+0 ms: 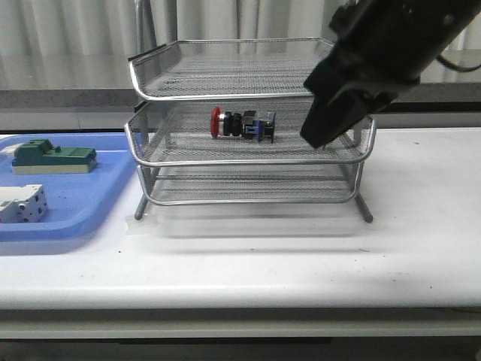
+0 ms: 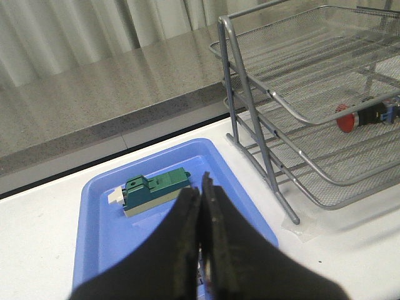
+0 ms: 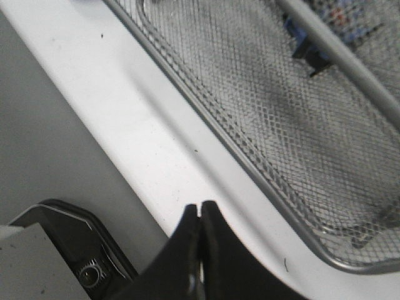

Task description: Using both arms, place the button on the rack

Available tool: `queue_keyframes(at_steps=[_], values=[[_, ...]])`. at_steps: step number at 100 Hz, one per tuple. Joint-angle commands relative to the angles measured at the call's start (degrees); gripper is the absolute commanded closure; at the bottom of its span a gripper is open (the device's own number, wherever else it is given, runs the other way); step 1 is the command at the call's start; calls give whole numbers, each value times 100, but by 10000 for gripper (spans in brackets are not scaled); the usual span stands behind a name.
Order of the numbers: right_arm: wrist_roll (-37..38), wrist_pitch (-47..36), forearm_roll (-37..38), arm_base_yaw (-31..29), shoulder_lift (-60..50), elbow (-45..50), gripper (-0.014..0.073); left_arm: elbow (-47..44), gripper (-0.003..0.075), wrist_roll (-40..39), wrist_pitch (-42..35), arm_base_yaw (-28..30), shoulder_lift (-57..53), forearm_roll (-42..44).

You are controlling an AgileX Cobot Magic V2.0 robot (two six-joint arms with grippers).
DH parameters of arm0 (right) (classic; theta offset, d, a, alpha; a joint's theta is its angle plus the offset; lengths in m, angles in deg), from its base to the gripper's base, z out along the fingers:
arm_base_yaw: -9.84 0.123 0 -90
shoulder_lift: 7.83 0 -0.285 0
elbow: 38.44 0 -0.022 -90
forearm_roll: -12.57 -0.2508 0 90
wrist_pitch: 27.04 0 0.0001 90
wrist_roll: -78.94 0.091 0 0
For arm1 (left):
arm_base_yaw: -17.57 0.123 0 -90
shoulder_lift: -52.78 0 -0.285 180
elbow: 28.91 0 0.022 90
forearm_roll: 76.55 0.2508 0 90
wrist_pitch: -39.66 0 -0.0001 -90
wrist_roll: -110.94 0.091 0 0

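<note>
1. The small push-button with the red mushroom cap, black collar and blue-black boxy body [image 1: 242,124] lies on its side in the middle tier of the three-tier silver wire-mesh rack [image 1: 248,128], cap pointing to the front view's left, about mid-tray. Nothing is touching it.
2. The right gripper [image 3: 200,209] has its jaws pinched together with nothing between them. In its wrist view they hover over the bare white desk [image 3: 125,112] just outside a mesh tray's rim, with a blurry blue-black bit of the button [image 3: 300,37] well apart from the tips, inside the tray.
3. In the front view the bulky black right arm [image 1: 376,60] comes down from the upper right and its lower end sits at the rack's right side, about level with the middle tier, to the right of the button and apart from it.
4. The left gripper [image 2: 201,187] is pressed closed too, holding nothing. It hangs above the flat blue plastic tray [image 2: 100,237], near the green block [image 2: 153,187], and the button [image 2: 365,115] is well off to the side in the rack.
5. The blue tray sits on the desk beside the rack's left side and also holds a white block [image 1: 21,204], in front of the green one.
</note>
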Motion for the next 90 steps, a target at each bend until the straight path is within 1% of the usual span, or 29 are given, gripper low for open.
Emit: queue_keyframes(at_steps=[1,13,27,57,72,90], values=[[403,-114,75,-151,-561,-169,654,142,740,-75,-477,13,35,-37],[984,-66,435,-461,-1045,-66,654,142,740,-75,-477,13,35,-37],[1419,66,876,-876,-1738,268,654,142,740,-75,-477,13,35,-37],[1607,121,908,-1640,-3588,1414,654,142,740,-75,-477,13,35,-37],[1840,129,908,-2024,-4524,2016,654,142,740,-75,-477,13,35,-37],[1849,351,913,-2437,-5555,2566,654,142,740,-75,-477,13,35,-37]])
